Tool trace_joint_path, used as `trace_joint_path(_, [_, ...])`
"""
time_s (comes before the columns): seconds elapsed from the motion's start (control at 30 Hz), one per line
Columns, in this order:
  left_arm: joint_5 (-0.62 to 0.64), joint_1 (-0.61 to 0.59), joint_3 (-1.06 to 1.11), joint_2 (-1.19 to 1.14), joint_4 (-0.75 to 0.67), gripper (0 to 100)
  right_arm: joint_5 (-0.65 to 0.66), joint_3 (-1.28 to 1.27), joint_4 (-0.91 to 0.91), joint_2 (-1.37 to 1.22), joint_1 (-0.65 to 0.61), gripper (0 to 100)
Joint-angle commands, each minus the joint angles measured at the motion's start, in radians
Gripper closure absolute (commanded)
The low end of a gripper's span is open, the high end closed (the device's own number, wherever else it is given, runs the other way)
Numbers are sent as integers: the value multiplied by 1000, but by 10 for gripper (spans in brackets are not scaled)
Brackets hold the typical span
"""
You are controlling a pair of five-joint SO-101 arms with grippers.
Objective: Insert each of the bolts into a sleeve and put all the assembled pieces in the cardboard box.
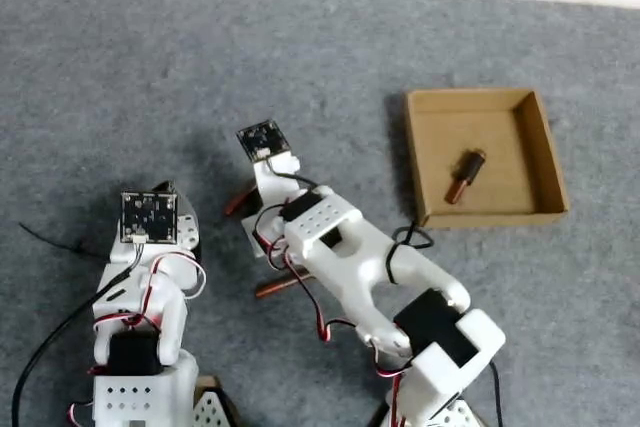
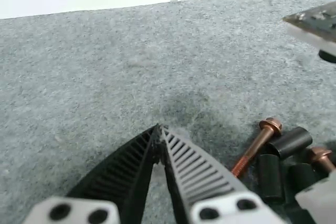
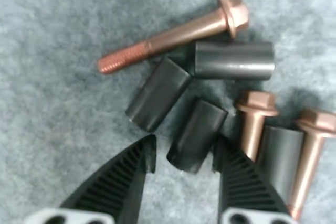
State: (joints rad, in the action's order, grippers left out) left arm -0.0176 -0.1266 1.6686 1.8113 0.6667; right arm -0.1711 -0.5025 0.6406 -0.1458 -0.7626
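Overhead, an assembled piece [image 1: 465, 177] lies boxed; right jaws straddle a sleeve [image 3: 197, 135].

A shallow, open cardboard box [image 1: 470, 99] sits to the right, holding one assembled piece [image 1: 465, 177], a copper bolt in a black sleeve, lying slantwise. Left of it and nearer, three loose copper bolts [image 3: 173, 32] and four black sleeves [image 3: 234, 60] lie bunched together.

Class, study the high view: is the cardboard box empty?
No, a copper bolt fitted in a dark sleeve lies on the floor of the cardboard box.
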Motion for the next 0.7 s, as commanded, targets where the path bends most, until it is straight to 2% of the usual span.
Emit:
trace_joint_path(0.0, [11, -10, -8, 13, -23, 992, -5, 27, -21, -4, 36, 828])
trace_joint_path(0.33, [11, -10, -8, 13, -23, 992, -5, 27, -50, -7, 79, 828])
trace_joint_path(0.67, [11, -10, -7, 13, -23, 991, -5, 116, -24, -136, 90, 828])
